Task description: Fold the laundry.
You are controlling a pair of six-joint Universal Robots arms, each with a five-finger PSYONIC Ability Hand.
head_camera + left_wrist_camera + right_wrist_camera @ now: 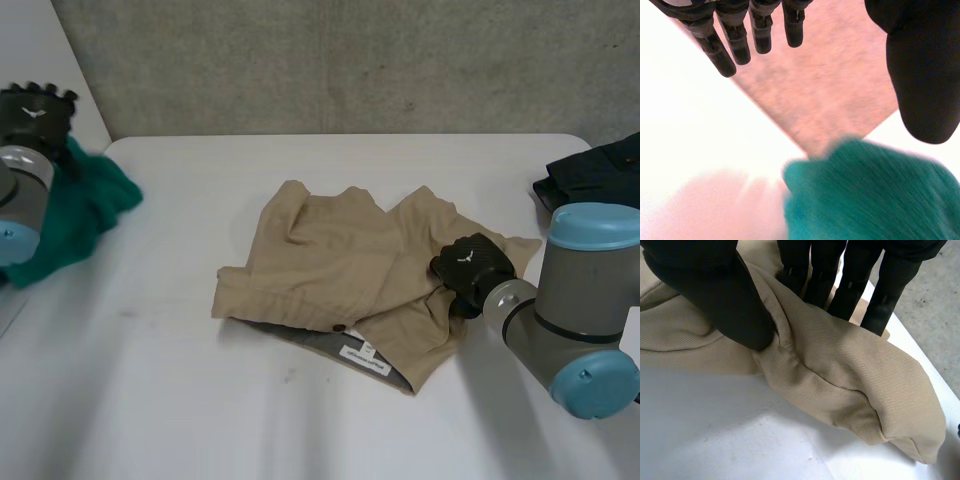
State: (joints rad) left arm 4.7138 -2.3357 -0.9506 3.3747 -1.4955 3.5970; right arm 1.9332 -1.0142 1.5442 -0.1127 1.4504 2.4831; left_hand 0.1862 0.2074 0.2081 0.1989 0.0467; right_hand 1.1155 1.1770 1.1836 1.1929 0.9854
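Your right hand (715, 295) pinches a ridge of the tan cloth (330, 260), which sprawls on the bench (180, 400) beside it. Your left hand (735, 40) hangs open near the green cloth (865, 195). Nothing pins the tan cloth, so a pull may drag it or slip the pinch.

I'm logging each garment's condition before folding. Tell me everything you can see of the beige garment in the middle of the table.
The beige garment looks like ribbed twill, crumpled and loosely doubled over, lying on the white table near its middle. At its near edge a grey lining, a dark button and a white label show. The right hand pinches a raised fold at its right-arm side between thumb and fingers.
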